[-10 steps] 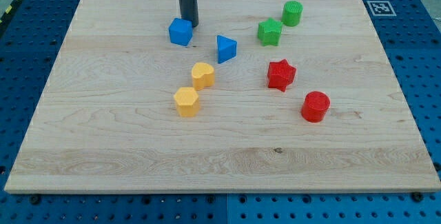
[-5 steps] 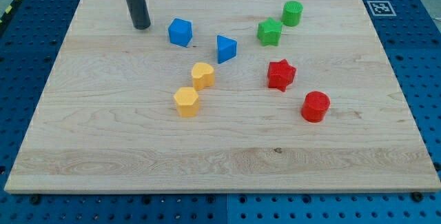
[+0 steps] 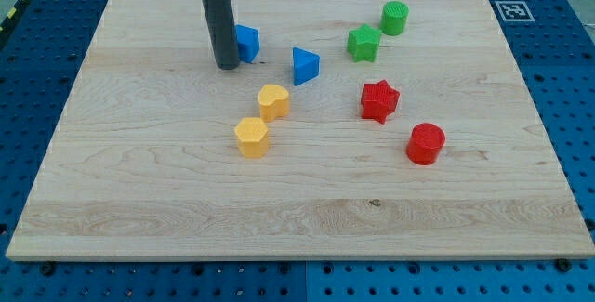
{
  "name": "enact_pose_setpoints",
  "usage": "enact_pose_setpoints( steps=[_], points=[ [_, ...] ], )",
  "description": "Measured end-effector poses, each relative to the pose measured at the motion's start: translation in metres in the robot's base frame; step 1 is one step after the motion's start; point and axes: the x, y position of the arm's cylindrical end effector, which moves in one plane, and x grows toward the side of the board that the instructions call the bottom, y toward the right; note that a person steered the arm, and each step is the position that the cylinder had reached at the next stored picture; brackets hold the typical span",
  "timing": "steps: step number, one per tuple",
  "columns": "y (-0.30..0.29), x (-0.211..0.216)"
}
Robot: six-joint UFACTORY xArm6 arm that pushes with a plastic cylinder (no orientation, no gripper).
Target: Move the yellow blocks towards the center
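Note:
Two yellow blocks lie left of the board's middle: a yellow heart-shaped block (image 3: 273, 101) and, below and left of it, a yellow hexagonal block (image 3: 251, 137). My tip (image 3: 226, 65) rests on the board above and left of both yellow blocks, just left of a blue cube (image 3: 246, 43) that the rod partly hides. The tip is apart from the yellow blocks.
A blue triangular block (image 3: 304, 65) lies right of the blue cube. A green star (image 3: 363, 43) and a green cylinder (image 3: 394, 18) sit at the upper right. A red star (image 3: 379, 100) and a red cylinder (image 3: 426, 143) lie right of the middle.
My tip went from above the blue cube out to the left, then came back right and downward to the cube's left side. No block has visibly moved.

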Motion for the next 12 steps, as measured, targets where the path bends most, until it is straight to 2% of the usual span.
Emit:
enact_pose_setpoints(
  steps=[4,7,9,11,12],
  points=[
    [-0.004,-0.01],
    [-0.039,-0.01],
    [-0.122,0.0],
    [-0.121,-0.001],
    [-0.077,0.005]
  ],
)
